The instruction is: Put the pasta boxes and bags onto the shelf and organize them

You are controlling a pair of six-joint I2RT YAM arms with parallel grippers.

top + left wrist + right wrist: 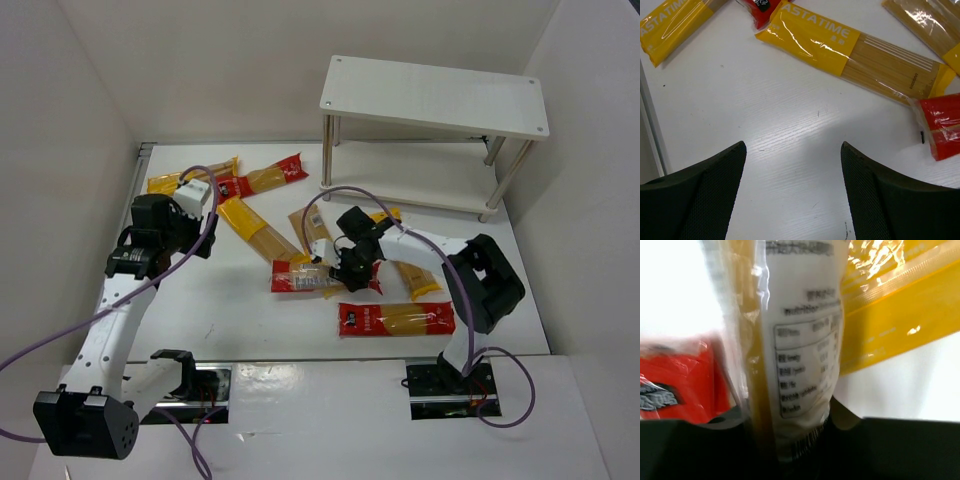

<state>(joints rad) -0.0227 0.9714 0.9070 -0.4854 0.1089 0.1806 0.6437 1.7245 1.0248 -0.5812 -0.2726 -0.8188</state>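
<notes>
White walls close in a pale surface [250, 330], and the shelf [435, 95] stands at its back right, two whitish boards on silver legs. The spaghetti packets [265, 180] lie scattered on the surface in front of the shelf and to its left.

The left pincer [792, 190] hangs over bare surface, jaws spread wide with nothing between them. Just beyond it lies a yellow packet [840, 50] with white letters reading "ASTATIME", the start of the word creased away. A second yellow one [670, 25] at the far left carries the same letters. A red packet end [942, 125] pokes in from the right.

The right pincer [795, 440] is down in the middle heap, closed on a white-label packet [800, 340]. Its panel shows a small table, the word "nutrition" and Chinese characters too blurred to read. A red wrapper [680, 385] and a yellow wrapper [900, 315] crowd either side. Another red packet [395, 318] lies apart nearer the arm bases. Purple cables [40, 345] loop off both arms.
</notes>
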